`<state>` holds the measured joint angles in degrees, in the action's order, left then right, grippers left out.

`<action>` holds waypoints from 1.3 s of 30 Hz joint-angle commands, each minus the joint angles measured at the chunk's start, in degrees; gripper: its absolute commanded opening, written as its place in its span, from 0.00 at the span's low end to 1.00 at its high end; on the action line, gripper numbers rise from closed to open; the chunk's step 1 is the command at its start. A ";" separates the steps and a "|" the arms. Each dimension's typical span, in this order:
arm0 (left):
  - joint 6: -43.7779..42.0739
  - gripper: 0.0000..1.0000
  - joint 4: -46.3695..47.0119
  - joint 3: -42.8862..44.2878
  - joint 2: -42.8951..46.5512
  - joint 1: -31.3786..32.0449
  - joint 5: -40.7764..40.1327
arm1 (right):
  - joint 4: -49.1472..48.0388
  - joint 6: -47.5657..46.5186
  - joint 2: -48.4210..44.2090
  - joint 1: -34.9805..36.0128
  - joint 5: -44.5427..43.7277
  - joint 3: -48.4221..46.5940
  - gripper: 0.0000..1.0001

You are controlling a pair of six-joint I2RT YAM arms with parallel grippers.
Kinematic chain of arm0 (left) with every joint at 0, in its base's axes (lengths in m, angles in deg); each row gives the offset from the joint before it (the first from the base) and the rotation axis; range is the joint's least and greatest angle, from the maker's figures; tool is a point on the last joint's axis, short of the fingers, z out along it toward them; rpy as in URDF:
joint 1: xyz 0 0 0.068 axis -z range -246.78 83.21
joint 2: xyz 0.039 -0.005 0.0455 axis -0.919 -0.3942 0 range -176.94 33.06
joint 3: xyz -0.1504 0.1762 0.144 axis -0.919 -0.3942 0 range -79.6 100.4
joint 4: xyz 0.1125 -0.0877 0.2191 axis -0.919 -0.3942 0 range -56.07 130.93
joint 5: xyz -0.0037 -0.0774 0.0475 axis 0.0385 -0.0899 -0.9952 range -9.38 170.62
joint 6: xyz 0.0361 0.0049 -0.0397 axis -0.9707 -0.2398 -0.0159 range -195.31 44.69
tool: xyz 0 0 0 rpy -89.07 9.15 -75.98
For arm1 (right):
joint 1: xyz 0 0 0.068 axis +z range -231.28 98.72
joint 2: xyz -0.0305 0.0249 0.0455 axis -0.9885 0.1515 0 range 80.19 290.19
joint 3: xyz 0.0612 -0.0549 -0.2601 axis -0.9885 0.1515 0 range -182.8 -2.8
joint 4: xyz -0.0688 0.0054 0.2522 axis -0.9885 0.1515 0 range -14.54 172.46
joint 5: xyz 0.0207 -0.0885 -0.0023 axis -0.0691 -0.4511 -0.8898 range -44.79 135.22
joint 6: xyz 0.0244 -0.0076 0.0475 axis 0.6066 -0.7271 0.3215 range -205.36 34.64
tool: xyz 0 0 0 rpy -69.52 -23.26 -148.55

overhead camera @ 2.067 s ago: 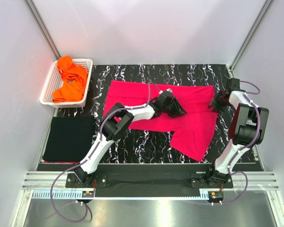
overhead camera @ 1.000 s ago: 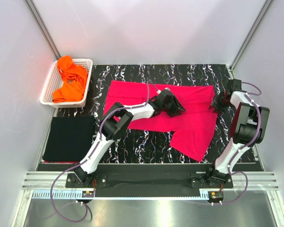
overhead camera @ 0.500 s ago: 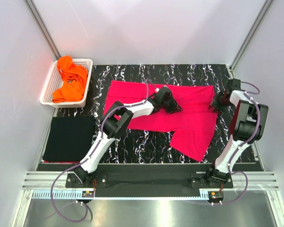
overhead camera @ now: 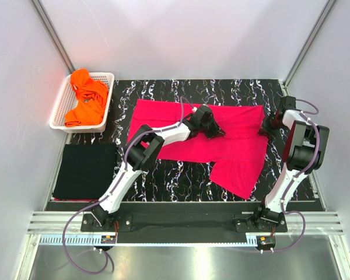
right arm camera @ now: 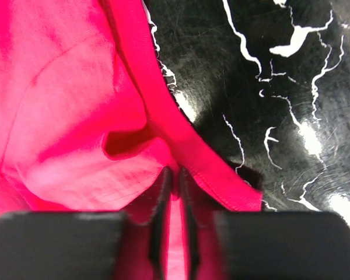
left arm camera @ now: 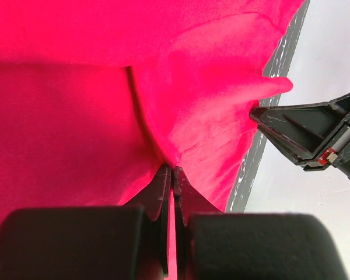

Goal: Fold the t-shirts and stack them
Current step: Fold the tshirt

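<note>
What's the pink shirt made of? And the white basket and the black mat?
The pink shirt: soft matte cloth, maybe cotton; it wrinkles and has a stitched hem. The basket: probably hard white plastic, moulded in a lattice. The mat: plain, dull black; material unclear.

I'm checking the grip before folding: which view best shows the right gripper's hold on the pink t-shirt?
Right wrist: the right gripper pinches the pink t-shirt at its hemmed edge, up close. Top external shows it small, at the shirt's right edge; left wrist shows it side-on.
</note>
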<state>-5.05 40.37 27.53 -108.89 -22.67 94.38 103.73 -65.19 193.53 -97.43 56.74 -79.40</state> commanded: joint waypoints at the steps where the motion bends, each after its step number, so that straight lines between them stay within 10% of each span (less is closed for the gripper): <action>1: -1.18 0.00 0.73 3.08 0.97 -0.09 1.36 | -0.76 0.49 -1.27 -0.21 0.69 -1.01 0.10; 39: -1.71 0.07 0.38 -6.32 8.01 -3.69 9.18 | 7.32 5.68 -11.12 -0.21 -0.54 9.27 0.07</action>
<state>-6.45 38.97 21.46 -104.63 -25.57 101.50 110.46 -59.60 184.39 -97.43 56.79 -70.57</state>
